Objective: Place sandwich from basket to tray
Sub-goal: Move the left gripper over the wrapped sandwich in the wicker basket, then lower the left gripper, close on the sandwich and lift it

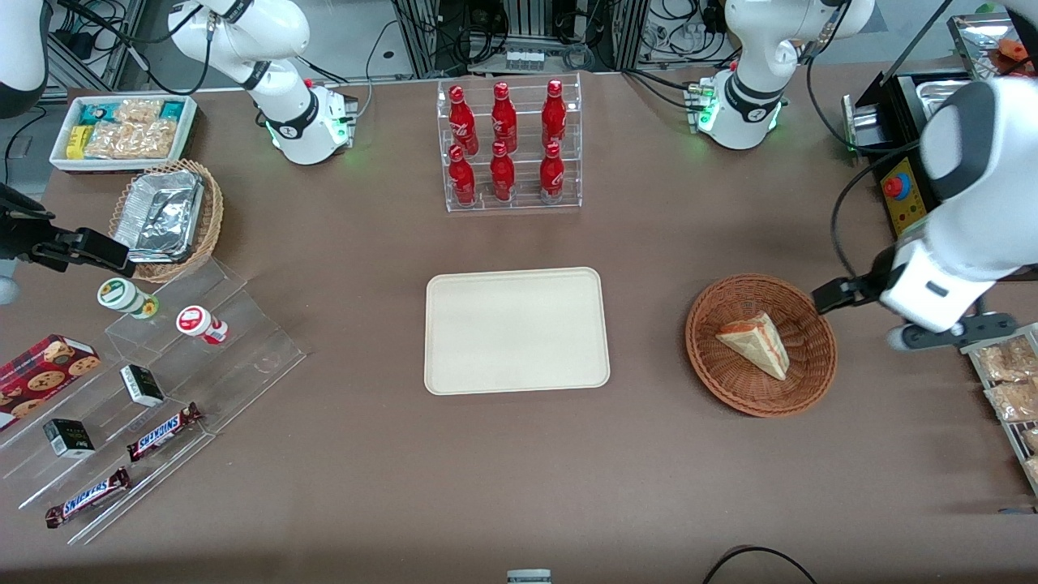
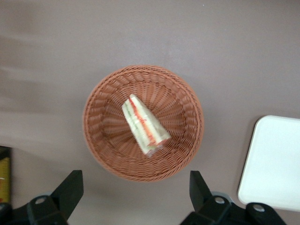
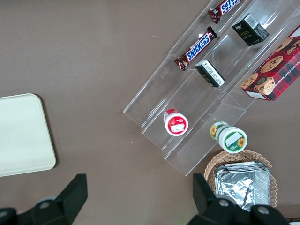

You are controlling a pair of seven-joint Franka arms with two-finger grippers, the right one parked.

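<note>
Toward the parked arm's end of the table: a white box of snack packets [image 1: 123,130], a tan wicker basket of foil trays [image 1: 166,217], and clear acrylic steps [image 1: 162,389] carrying two small lidded jars, dark little boxes and Snickers bars [image 1: 165,431], with a cookie box [image 1: 42,370] beside them. At the middle: a clear rack of red bottles [image 1: 509,144], and nearer the front camera the cream tray [image 1: 516,330], lying flat with nothing on it. Toward the working arm's end: the reddish-brown basket [image 1: 714,369], well apart from the tray, with the sandwich [image 1: 756,343] still lying inside on its woven floor, filling edge showing. Above and just beside the basket, toward the working arm's end: the left gripper [image 2: 136,197], spread wide and holding nothing, both black fingers [image 2: 70,190] clear of the rim in the wrist view. Judged stage: approach, pick not yet made. Next move calls for shifting over the wedge, turning to straddle its narrow width, descending inside the rim without catching the wicker, then a gentle close on soft bread.
</note>
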